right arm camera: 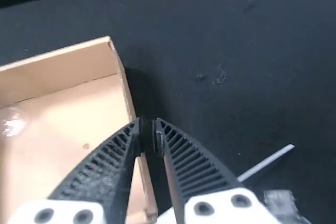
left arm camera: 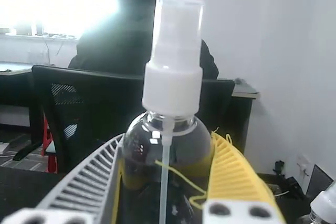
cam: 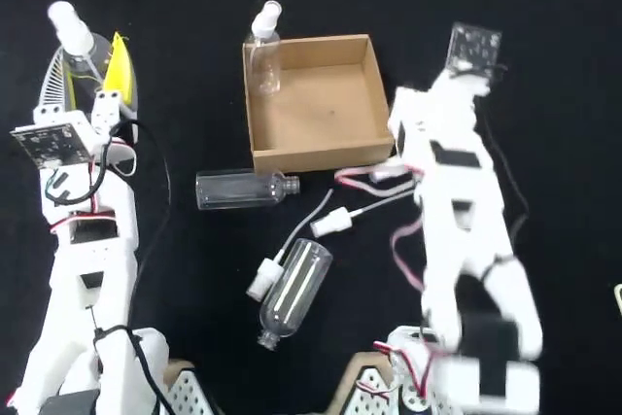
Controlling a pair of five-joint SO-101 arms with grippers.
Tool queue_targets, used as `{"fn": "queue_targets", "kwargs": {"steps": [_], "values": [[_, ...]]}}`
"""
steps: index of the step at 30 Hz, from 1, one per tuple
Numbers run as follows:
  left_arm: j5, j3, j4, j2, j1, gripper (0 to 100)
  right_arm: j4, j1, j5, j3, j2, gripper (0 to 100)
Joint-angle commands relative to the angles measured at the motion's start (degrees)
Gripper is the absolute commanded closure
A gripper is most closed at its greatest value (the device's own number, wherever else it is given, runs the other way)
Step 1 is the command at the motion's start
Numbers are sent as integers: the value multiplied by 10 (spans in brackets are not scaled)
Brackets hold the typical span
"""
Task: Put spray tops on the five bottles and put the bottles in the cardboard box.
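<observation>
The left gripper (left arm camera: 168,139) pinches a clear bottle (left arm camera: 139,150) between its grey and yellow fingers. The bottle stands upright, with a white spray top (left arm camera: 173,66) seated on its neck just above the fingertips and a dip tube running down inside. Past that bottle the left wrist view looks out to a dark chair (left arm camera: 79,103). The high view instead places the same gripper (cam: 92,70) at the far left of the black desk (cam: 544,65), well apart from the cardboard box (cam: 321,151). The right gripper (right arm camera: 149,135) has its black fingers pressed together, tips right over the box's side wall (right arm camera: 123,93). Brown box floor lies to one side of them and bare desk to the other, and a thin white tube (right arm camera: 265,162) rests on the desk close behind. Across the box from this gripper, in the opposite far corner, a second capped bottle (cam: 262,55) stands upright. Between the two grippers, nearer the right one, a loose spray top (cam: 332,223) lies on the desk. An open-necked bottle (cam: 238,190) lies on its side just beside the box's near corner. Farther back along the right arm lies another open-necked bottle (cam: 293,291), with a second loose spray top (cam: 260,282) just beside it.
</observation>
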State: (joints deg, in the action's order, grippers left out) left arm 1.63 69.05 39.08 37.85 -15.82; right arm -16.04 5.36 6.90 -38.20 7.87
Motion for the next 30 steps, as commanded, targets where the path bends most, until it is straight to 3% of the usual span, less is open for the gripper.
{"fn": "queue_targets", "kwargs": {"steps": [1, 6, 17, 30], "values": [[9, -8, -2, 24, 12, 971, 12, 7, 6, 102, -91, 973], [9, -8, -2, 24, 12, 971, 11, 0, 6, 151, -173, 973], [9, -9, -2, 24, 13, 971, -61, -62, 5, 173, -181, 973], [9, -10, -2, 26, 13, 971, -64, -69, 5, 159, -177, 973]]}}
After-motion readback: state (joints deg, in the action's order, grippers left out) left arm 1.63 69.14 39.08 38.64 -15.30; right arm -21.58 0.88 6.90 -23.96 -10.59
